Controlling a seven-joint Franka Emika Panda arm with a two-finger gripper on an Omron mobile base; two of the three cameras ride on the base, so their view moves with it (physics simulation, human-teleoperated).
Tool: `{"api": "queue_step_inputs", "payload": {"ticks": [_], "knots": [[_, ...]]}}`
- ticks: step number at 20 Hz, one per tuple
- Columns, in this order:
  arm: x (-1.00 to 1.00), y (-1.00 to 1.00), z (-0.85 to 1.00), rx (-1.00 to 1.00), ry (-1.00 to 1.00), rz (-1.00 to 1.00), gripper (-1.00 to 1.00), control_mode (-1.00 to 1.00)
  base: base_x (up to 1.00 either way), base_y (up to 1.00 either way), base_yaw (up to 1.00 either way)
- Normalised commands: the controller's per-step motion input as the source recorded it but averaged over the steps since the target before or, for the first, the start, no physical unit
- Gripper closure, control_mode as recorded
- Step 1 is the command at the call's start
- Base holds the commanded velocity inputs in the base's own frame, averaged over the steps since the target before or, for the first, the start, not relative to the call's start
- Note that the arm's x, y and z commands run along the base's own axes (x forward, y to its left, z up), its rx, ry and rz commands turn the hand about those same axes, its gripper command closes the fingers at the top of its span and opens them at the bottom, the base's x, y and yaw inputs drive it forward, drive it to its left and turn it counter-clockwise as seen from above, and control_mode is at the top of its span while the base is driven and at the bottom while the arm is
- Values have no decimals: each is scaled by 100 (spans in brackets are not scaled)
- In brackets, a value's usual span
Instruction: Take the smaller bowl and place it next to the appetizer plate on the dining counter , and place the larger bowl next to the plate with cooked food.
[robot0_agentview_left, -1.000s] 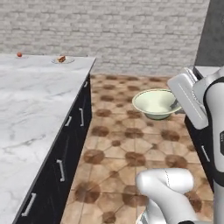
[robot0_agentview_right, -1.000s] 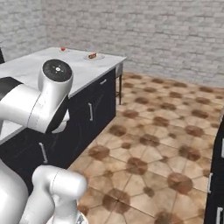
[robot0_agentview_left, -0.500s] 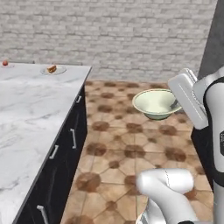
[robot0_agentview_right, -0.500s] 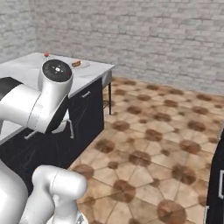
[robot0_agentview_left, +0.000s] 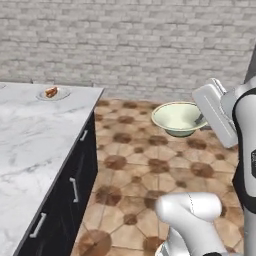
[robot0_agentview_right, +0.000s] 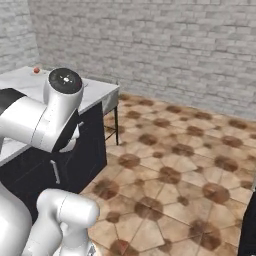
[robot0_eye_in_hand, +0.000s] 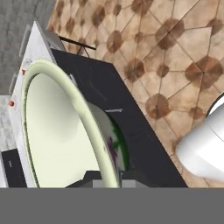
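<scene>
- Between the earlier pictures and now the whole scene has slid across both base views, so the base has driven on beside the dining counter (robot0_agentview_left: 30, 150); its far corner, with a small plate (robot0_agentview_left: 52, 93) bearing a brownish morsel, now sits nearer the middle of the left base view, while the bowl has kept its place against the arm.
- The smaller bowl (robot0_agentview_left: 179, 118) is carried in the air over the tiled floor (robot0_agentview_left: 135, 165), to the right of the dining counter and apart from it, rim up and roughly level, which suits driving with it.
- The tool (robot0_eye_in_hand: 108, 181) pinches the bowl's rim: in the hand view the flared rim runs down between the two dark tips at the bottom, cream inside on one side, green outside on the other, so it is closed onto the wall.
- A small red item (robot0_agentview_right: 36, 70) lies on the marble far along the top in the right base view; what it is I cannot tell.
- My judgement: the bowl is on its way and not yet placed; which plate is the appetizer plate cannot be settled from here.
- The counter's right edge and dark cabinet front run alongside the robot; broad open floor lies right and far, up to the grey brick wall (robot0_agentview_left: 130, 45), so there is room to swing the bowl leftward over the edge.
</scene>
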Motion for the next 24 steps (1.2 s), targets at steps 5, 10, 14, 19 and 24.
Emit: {"api": "queue_step_inputs", "payload": {"ticks": [5, 10, 14, 19, 24], "knots": [[0, 0, 0, 0, 0, 0, 100, 100, 100, -47, 18], [0, 0, 0, 0, 0, 0, 100, 100, 100, -48, 20], [0, 0, 0, 0, 0, 0, 100, 100, 100, -63, 35], [0, 0, 0, 0, 0, 0, 100, 100, 100, -67, 49], [0, 0, 0, 0, 0, 0, 100, 100, 100, -82, 60]]}}
